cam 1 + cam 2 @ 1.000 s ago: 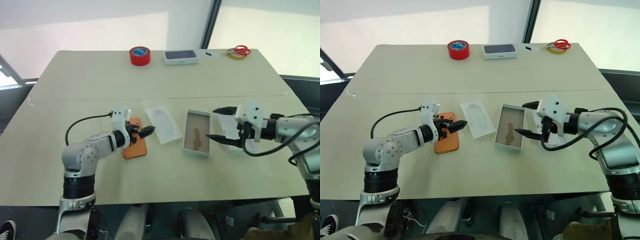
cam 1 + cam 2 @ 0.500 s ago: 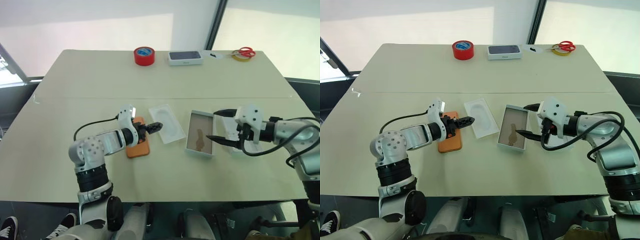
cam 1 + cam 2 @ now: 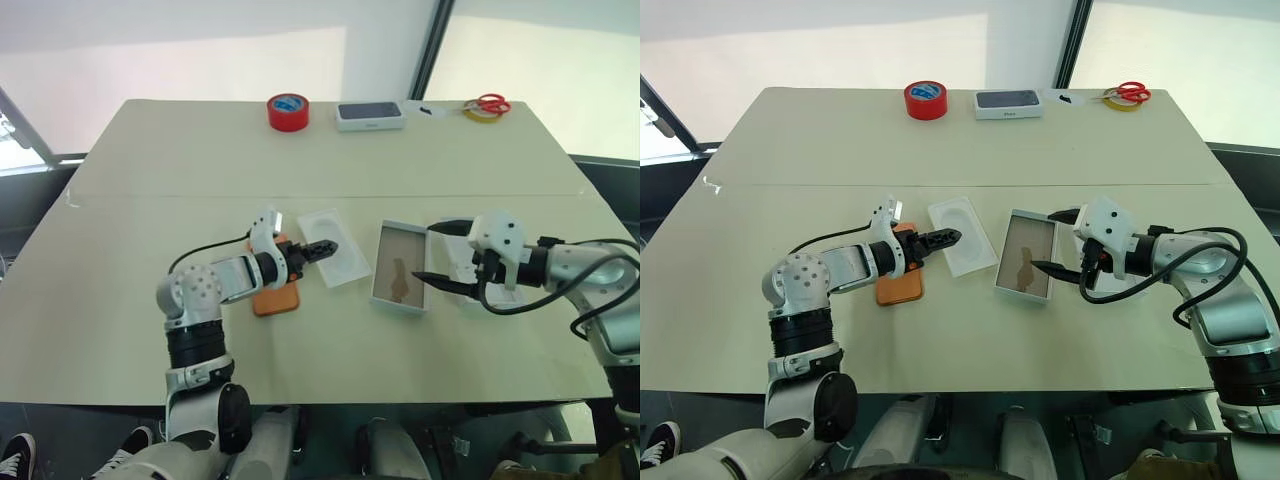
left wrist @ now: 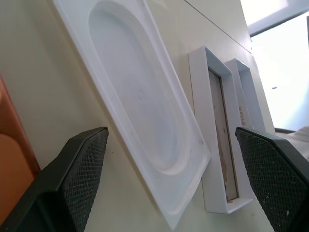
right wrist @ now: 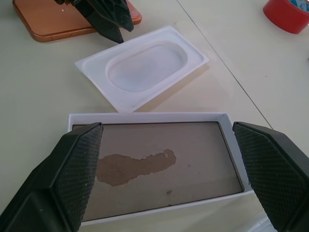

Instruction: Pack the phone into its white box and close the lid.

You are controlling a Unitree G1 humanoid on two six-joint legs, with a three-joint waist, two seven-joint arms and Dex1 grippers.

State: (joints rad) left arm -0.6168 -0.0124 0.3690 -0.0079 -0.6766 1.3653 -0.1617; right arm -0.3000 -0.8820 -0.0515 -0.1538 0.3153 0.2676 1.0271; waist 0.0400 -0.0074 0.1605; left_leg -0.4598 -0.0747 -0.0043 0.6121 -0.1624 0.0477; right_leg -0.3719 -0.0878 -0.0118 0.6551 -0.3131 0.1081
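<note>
The phone [image 3: 276, 295] lies flat on the beige surface [image 3: 150, 200], orange back up, near the robot's left and still outside its packaging. The left claw [image 3: 322, 249] hangs just right of the phone, over the left part of the thin white moulded insert [image 3: 332, 259], fingers spread and holding nothing; it looks poised to deal with either the insert or the phone, and I cannot tell which.

To the right of the insert sits the white box [image 3: 400, 281], an open tray with a brownish bottom bearing a darker stain, empty and ready to receive the phone. The right claw [image 3: 430, 252] hovers at the tray's right side, also spread wide and empty, probably waiting to steady the tray. Just beyond the tray, partly behind that claw, lies the lid [image 4: 244, 94], open side up.

Along the surface's far edge, well apart from the work, stand a red tape roll [image 3: 287, 111], a white box printed with a dark phone picture [image 3: 370, 115] and red-handled scissors [image 3: 485, 103]. Behind are pale walls and a dark slanted post.
</note>
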